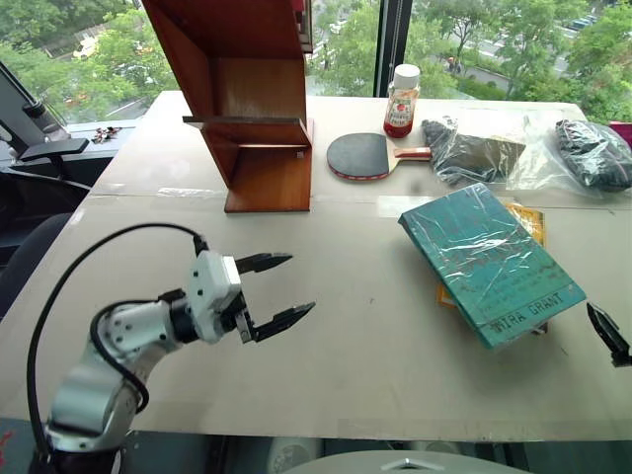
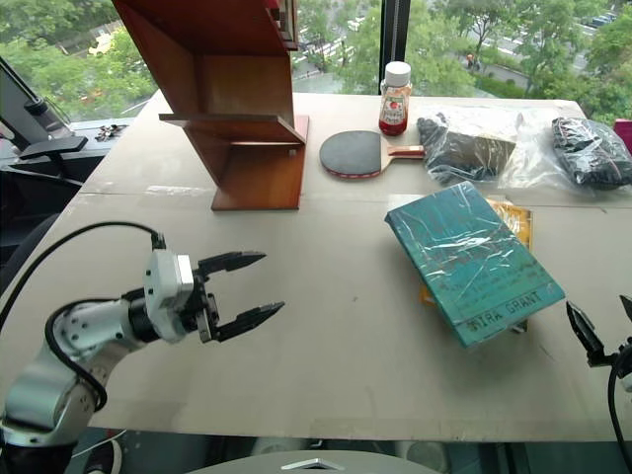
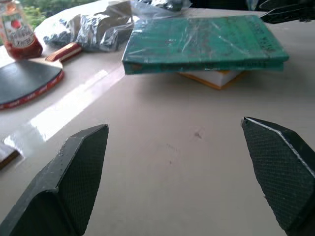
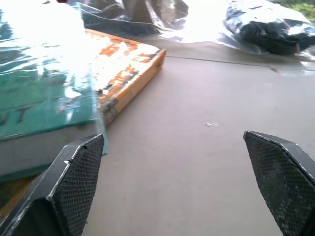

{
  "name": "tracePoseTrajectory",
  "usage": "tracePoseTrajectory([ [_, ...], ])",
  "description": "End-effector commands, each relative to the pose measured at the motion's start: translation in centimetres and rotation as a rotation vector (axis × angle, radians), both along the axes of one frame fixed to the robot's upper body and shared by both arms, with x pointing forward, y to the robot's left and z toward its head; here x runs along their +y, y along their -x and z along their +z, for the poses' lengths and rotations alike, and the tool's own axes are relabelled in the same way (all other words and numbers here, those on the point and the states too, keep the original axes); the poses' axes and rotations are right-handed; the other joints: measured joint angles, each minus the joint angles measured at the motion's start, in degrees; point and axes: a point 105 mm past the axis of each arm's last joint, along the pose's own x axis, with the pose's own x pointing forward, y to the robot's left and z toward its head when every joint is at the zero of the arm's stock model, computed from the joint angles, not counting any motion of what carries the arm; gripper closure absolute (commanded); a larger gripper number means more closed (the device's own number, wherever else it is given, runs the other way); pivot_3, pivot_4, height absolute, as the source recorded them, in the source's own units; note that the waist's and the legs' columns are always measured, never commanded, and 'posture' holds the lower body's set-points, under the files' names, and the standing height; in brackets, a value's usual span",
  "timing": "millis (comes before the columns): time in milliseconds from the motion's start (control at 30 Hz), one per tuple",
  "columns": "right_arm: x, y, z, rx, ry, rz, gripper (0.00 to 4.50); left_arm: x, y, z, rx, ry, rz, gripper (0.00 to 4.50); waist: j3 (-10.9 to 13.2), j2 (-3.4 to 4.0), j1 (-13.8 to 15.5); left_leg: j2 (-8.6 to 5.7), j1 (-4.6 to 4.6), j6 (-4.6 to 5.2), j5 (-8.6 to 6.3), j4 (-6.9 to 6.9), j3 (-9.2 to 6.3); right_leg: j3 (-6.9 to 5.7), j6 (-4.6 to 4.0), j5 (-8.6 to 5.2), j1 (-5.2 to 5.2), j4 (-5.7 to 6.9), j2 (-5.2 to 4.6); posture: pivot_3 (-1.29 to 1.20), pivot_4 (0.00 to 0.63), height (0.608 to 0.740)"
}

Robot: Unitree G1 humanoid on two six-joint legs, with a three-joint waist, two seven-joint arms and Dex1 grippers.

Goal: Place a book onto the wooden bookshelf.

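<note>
The large flat teal-green hardcover book (image 1: 491,264) in shiny plastic wrap lies on the bench (image 1: 355,336), atop an orange-yellow book (image 1: 527,223). Both tools, left (image 1: 280,289) and right (image 2: 598,331), gape wide and empty. That slick wrap could slip from a grip before reaching the reddish-brown wooden bookshelf (image 1: 252,99).

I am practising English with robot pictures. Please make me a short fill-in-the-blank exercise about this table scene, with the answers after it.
1. The teal-green book lies on top of an orange-yellow ____.
2. The left gripper holds ____.
3. The table tennis paddle lies between the wooden bookshelf and the plastic ____.
4. The red sauce bottle has a ____ cap.

Answers: book; nothing; bags; white
</note>
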Motion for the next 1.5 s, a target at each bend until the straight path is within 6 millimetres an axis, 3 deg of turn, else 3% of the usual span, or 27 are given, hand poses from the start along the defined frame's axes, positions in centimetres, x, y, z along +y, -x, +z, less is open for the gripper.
tracePoseTrajectory([
  [33,-1.1,-1.8,2.0,0.019,0.032,-0.089,0.0,-0.3,-0.5,2.3,-0.011,-0.006,-0.09,0.06,0.02,0.03,-0.14,-0.01,0.0,0.0,0.0,0.0,0.03,0.02,-0.03,0.02,0.0,0.0,0.01,0.0,0.15,0.74],
  [133,0.4,-3.8,2.3,0.054,0.036,-0.065,0.81,-0.1,-1.4,3.9,-0.03,-0.043,-0.124,0.0,0.03,0.0,-0.2,-0.01,0.01,0.01,0.0,0.0,-0.01,0.03,-0.02,0.02,0.02,0.0,0.1,0.0,0.15,0.74],
  [233,0.4,-5.9,3.1,0.085,0.082,-0.118,2.07,0.5,-1.7,5.2,-0.022,-0.084,-0.159,0.0,0.07,-0.03,-0.4,0.09,0.02,0.02,0.01,0.0,-0.08,0.03,0.16,-0.09,0.02,0.01,0.26,0.0,0.15,0.74],
  [300,0.3,-6.8,3.5,0.105,0.108,-0.128,3.1,0.8,-1.6,5.5,-0.008,-0.115,-0.179,0.0,0.11,0.03,-0.55,0.08,0.04,0.02,0.01,0.02,-0.04,0.06,0.17,-0.09,0.02,0.02,0.25,0.0,0.15,0.74],
  [333,0.5,-7.2,3.7,0.116,0.124,-0.115,3.9,0.9,-1.6,5.7,-0.001,-0.12,-0.183,0.0,0.11,0.04,-0.55,0.06,0.02,0.02,0.01,0.01,-0.04,0.06,0.16,-0.09,0.02,0.02,0.23,0.0,0.15,0.74],
  [400,1.5,-8.4,4.0,0.155,0.102,-0.065,4.47,1.3,-1.4,6.1,0.019,-0.139,-0.199,0.0,0.21,-0.06,-0.48,0.05,0.01,0.02,0.01,-0.01,-0.07,0.05,0.14,-0.08,0.03,0.02,0.23,0.0,0.15,0.74],
  [467,1.9,-9.5,4.5,0.185,0.085,-0.041,4.47,1.4,-1.4,6.8,0.032,-0.119,-0.199,0.0,0.24,-0.08,-0.5,0.06,-0.03,0.02,0.01,-0.02,-0.07,0.05,-0.02,0.02,0.0,0.01,0.24,0.0,0.15,0.74],
  [567,0.8,-10.5,4.9,0.24,0.107,-0.04,4.47,1.0,-1.1,7.1,0.049,-0.118,-0.21,0.0,0.27,-0.12,-0.42,0.06,-0.05,0.02,0.01,-0.01,-0.07,0.05,-0.03,0.02,0.01,0.0,0.24,0.0,0.15,0.74],
  [767,-0.2,-11.8,4.5,0.406,0.097,0.03,4.47,0.4,-0.9,7.4,0.051,-0.11,-0.21,0.0,0.32,-0.17,-0.37,0.04,-0.05,0.02,0.01,-0.01,-0.06,0.05,-0.04,0.04,0.01,-0.02,0.23,0.0,0.15,0.74],
  [933,0.8,-13.0,3.9,0.472,0.024,0.119,4.47,-0.1,-0.6,7.3,0.057,-0.098,-0.207,0.0,0.34,-0.17,-0.91,0.06,-0.04,0.03,0.01,-0.01,-0.08,0.05,-0.03,0.05,0.01,0.0,0.26,0.0,0.15,0.74],
  [1067,3.3,-12.5,3.0,0.562,-0.025,0.271,4.47,0.1,-0.6,7.2,0.056,-0.104,-0.188,0.0,0.35,-0.19,-1.26,0.06,-0.06,0.03,0.01,-0.01,-0.09,0.05,-0.01,0.06,0.01,-0.01,0.25,0.0,0.15,0.74],
  [1500,13.3,-9.6,4.4,0.636,-0.169,0.717,4.47,0.3,-0.5,6.6,0.079,-0.109,-0.182,0.0,0.41,-0.21,-1.56,0.08,-0.03,0.03,0.01,-0.01,-0.13,0.03,0.02,0.05,0.0,0.03,0.29,0.0,0.15,0.74],
])
